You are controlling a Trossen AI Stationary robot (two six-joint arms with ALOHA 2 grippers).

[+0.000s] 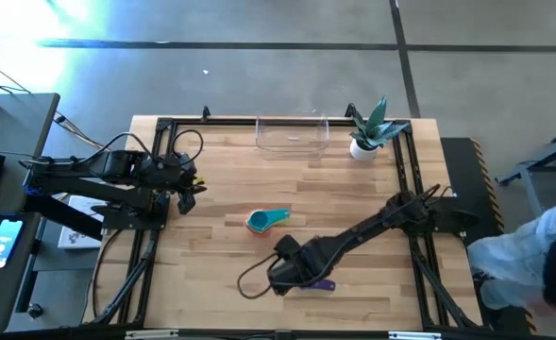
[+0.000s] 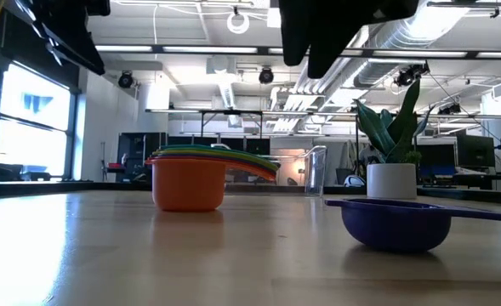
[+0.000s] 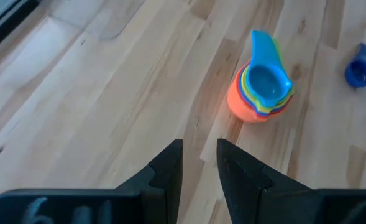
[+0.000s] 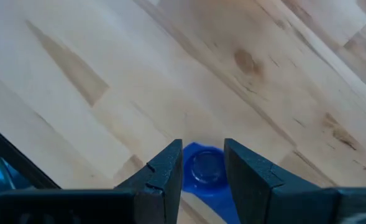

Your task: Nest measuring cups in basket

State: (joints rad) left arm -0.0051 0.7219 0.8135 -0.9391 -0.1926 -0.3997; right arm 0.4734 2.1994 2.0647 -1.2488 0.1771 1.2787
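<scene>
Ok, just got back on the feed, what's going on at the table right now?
The right gripper is low over the purple cup near the table's front edge, its fingers open to either side of the bowl, not closed on it. The other cups sit nested in a stack mid-table, orange on the outside and light blue on top. The clear basket at the back edge holds nothing yet. The left gripper waits open at the left side.

One nested stack of measuring cups [image 1: 266,221], one separate purple cup [image 2: 395,223], one clear basket [image 1: 292,135], one potted plant [image 1: 367,130], two grippers.
</scene>
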